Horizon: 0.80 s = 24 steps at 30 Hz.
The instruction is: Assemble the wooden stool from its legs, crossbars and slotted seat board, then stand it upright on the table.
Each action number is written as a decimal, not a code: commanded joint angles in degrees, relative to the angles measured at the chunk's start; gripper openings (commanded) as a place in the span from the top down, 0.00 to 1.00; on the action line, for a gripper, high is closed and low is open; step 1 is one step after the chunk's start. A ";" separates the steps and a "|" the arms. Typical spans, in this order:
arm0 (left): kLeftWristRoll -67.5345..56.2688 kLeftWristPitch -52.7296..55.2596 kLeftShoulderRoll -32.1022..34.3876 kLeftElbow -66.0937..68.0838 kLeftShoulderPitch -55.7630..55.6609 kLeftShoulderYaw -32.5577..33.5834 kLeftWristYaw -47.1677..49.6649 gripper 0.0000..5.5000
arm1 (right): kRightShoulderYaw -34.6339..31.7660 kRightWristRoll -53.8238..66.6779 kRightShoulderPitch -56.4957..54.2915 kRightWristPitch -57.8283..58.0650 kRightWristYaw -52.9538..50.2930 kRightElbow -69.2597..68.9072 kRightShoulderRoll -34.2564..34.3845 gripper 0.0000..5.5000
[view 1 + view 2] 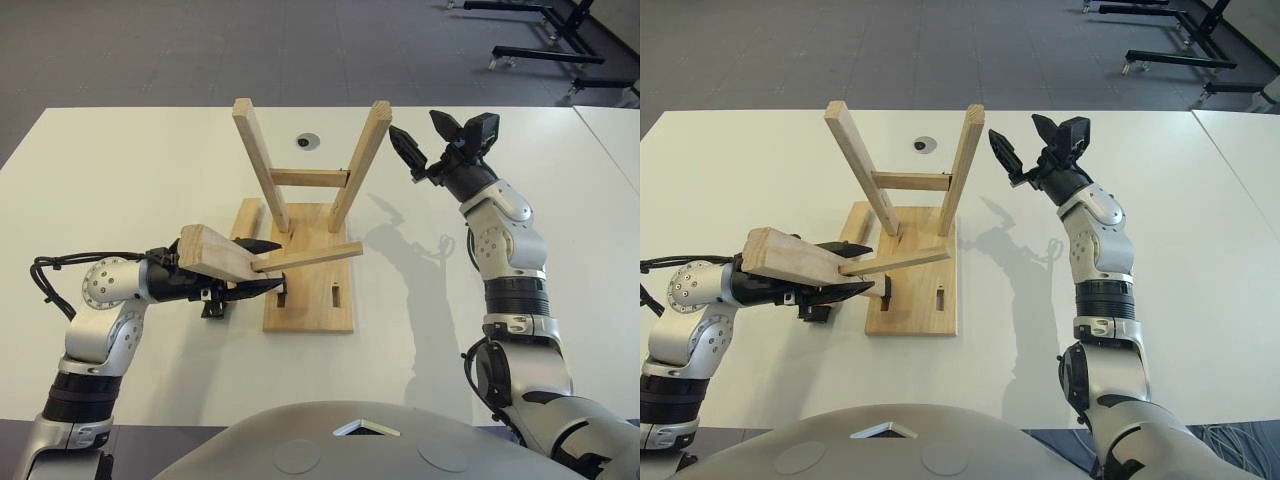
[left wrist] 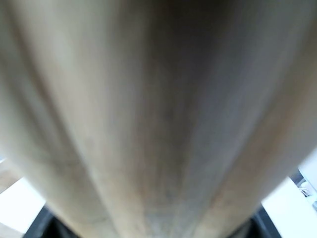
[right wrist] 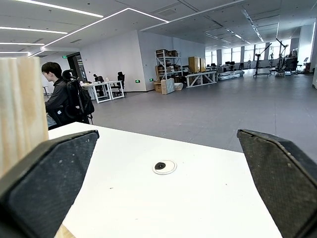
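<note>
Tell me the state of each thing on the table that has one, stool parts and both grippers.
seat board, flat on the table, slots up.
standing legs, tilted in the far slots, joined by the first crossbar.
near slot, empty.
third leg, lifted over the board, second crossbar attached.
left gripper, shut on the third leg.
right gripper, open, beside a standing leg's top, apart.

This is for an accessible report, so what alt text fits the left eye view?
The left gripper holds a third leg beside the seat board, its crossbar reaching over the board, which lies flat on the table. Two legs joined by a second crossbar stand up from the board's far end; the open right gripper hovers beside the right one.
</note>
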 commanded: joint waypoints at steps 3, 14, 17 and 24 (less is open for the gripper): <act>-0.85 4.80 3.65 -1.29 0.52 -0.34 -1.52 0.63 | -0.41 -0.16 -1.29 0.35 -0.20 0.57 0.09 0.07; 0.90 7.38 5.88 -2.81 1.62 -3.62 -2.95 0.63 | -1.10 -0.41 -3.73 -0.26 0.37 3.74 -0.70 0.07; 1.64 7.37 6.12 -1.89 1.48 -4.44 -3.52 0.63 | -1.19 -0.41 -4.29 -0.29 0.41 4.36 -0.74 0.07; 3.77 4.98 5.12 0.56 2.51 -5.97 -3.06 0.63 | -1.49 -0.51 -4.27 -0.69 0.42 4.66 -0.83 0.07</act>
